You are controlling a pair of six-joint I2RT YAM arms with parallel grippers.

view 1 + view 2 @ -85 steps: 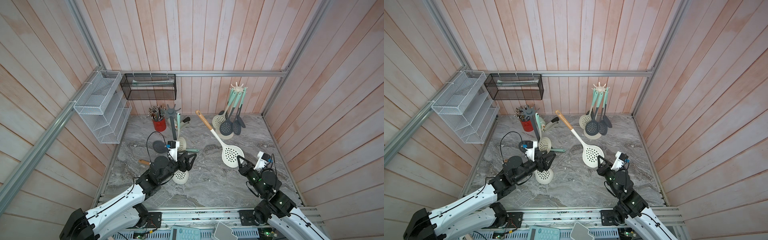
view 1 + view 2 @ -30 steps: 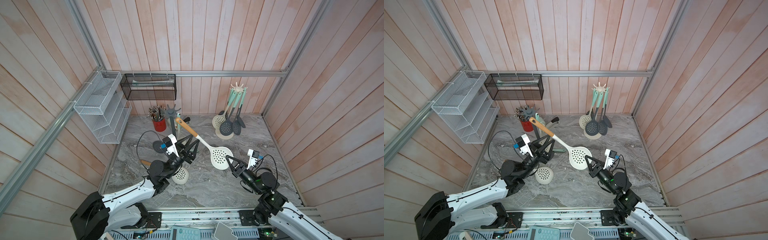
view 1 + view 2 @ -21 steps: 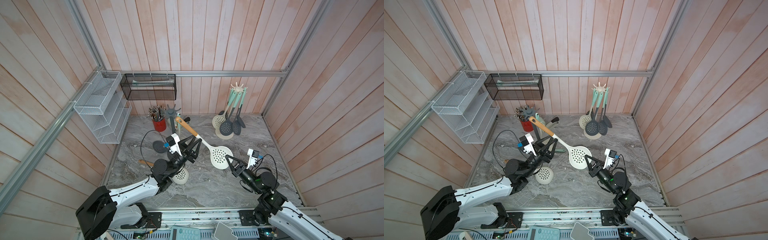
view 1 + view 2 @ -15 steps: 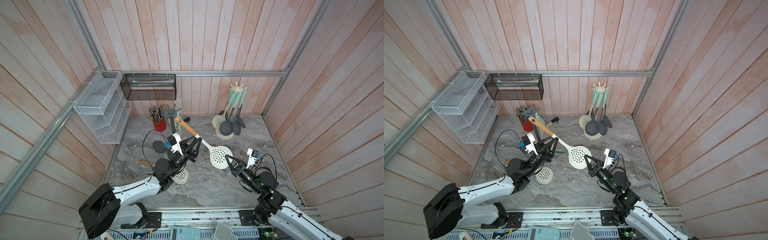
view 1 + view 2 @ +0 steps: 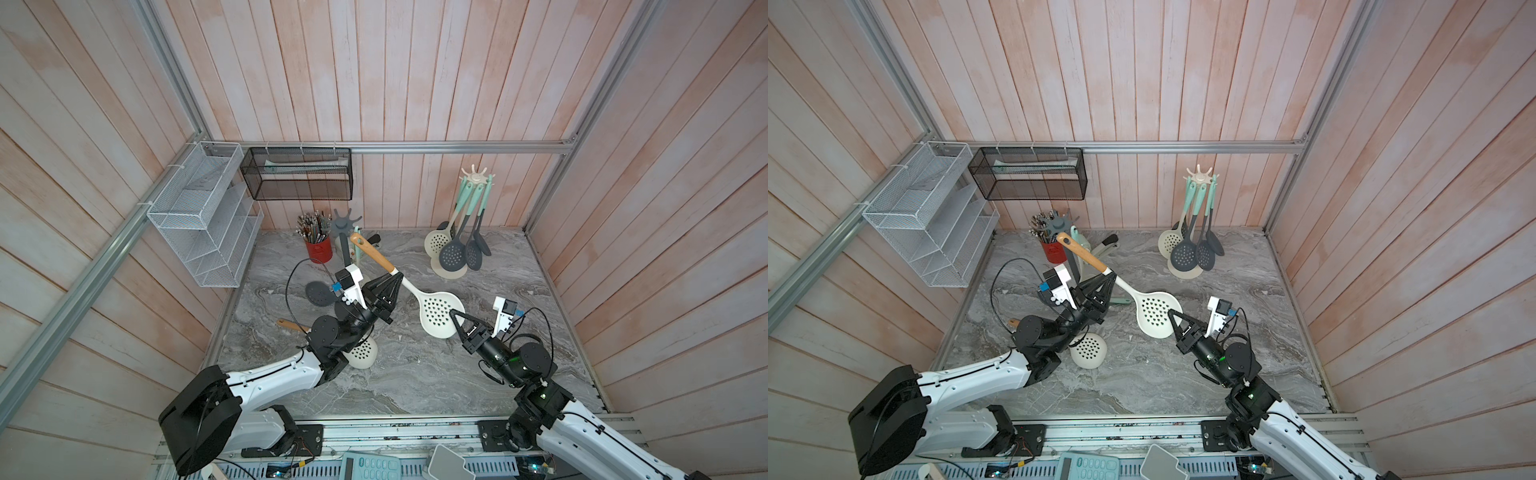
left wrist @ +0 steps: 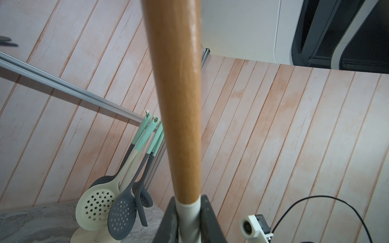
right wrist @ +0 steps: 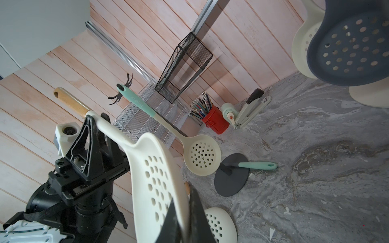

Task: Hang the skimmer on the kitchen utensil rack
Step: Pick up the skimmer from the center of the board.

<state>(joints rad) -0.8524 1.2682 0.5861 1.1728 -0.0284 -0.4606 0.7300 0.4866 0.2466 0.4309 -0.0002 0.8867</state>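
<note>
Skimmer [image 5: 436, 309] is held clear of the marble table [image 5: 415, 374] between both arms, its wooden handle slanted up toward the grey rack [image 5: 345, 219] at the back. The left gripper [image 5: 397, 279] is clamped on the pale neck just below the wood, as is shown closely in the left wrist view. The right gripper [image 5: 457, 319] is pinched shut on the rim of the perforated head. This two-point hold is judged to be a handover, so that the hole at the handle's end can be steered onto a prong by the arm nearer that rack. A pale slotted spoon [image 7: 202, 155] is already hung there, and five utensils are carried by the cream rack [image 5: 475, 179], well apart to the right. Hanging is not yet done.
</note>
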